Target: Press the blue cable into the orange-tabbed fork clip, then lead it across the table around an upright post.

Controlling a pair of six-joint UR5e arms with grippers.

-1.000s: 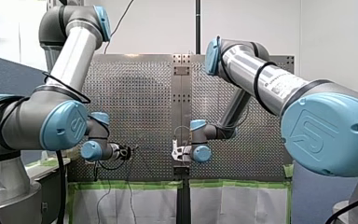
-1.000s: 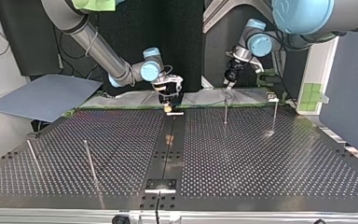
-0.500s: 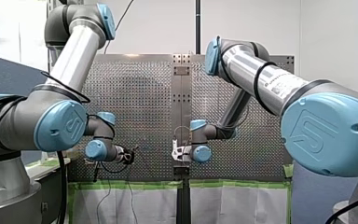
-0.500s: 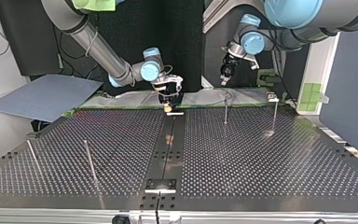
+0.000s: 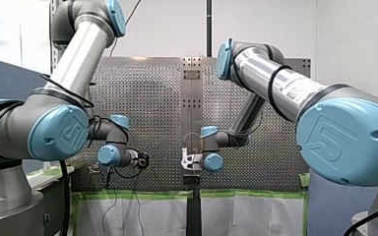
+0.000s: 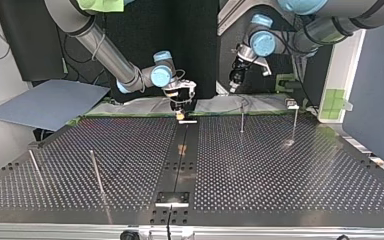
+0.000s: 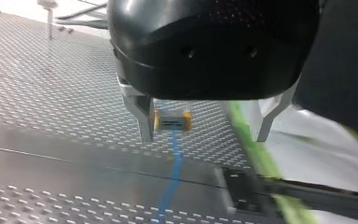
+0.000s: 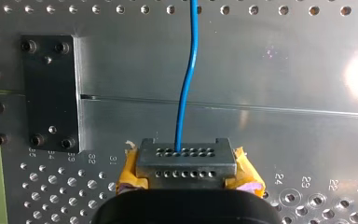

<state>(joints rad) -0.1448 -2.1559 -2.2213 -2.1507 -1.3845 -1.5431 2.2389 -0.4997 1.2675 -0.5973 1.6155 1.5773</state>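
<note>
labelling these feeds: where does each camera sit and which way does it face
front: behind the shoulders, looking over the table; both arms, left claw at its left
top: across the table, facing the arms; right claw at its left
left wrist: on my left arm, looking past its open claw at the cable
right wrist: on my right arm, looking along its claw at the table
both wrist views share the cable
</note>
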